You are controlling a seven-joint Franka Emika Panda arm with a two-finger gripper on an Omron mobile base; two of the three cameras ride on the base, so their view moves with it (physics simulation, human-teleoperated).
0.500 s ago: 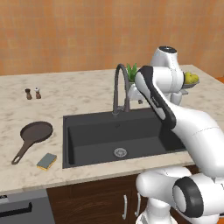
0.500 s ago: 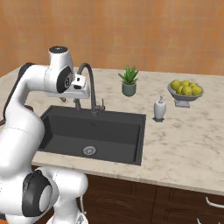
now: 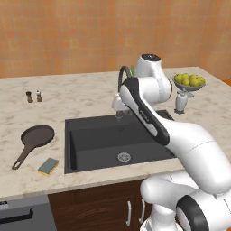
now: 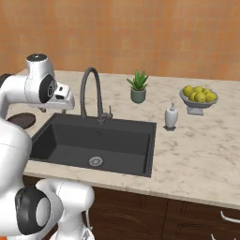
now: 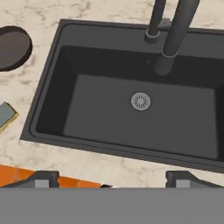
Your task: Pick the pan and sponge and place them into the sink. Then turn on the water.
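The dark brown pan (image 3: 37, 136) lies on the counter left of the sink (image 3: 92, 155), its long handle pointing toward the front edge. Just in front of it rests the yellow sponge (image 3: 48, 166), grey-blue face up. My gripper (image 3: 119, 113) hangs open and empty over the back of the black basin, beside the arched faucet (image 4: 91, 89). In the hand view the gripper (image 5: 111, 180) looks down on the drain (image 5: 140, 101), with the pan (image 5: 13, 47) and the sponge (image 5: 5, 116) at the left edge. No water runs from the spout.
Two small shakers (image 3: 34, 96) stand at the back left of the counter. Right of the sink are a potted plant (image 4: 138, 87), a soap dispenser (image 4: 171, 116) and a bowl of lemons (image 4: 199, 96). An orange wall backs the counter.
The hand has swung left and slightly down, from in front of the faucet toward the sink's left half. Pan, sponge and camera have not moved.
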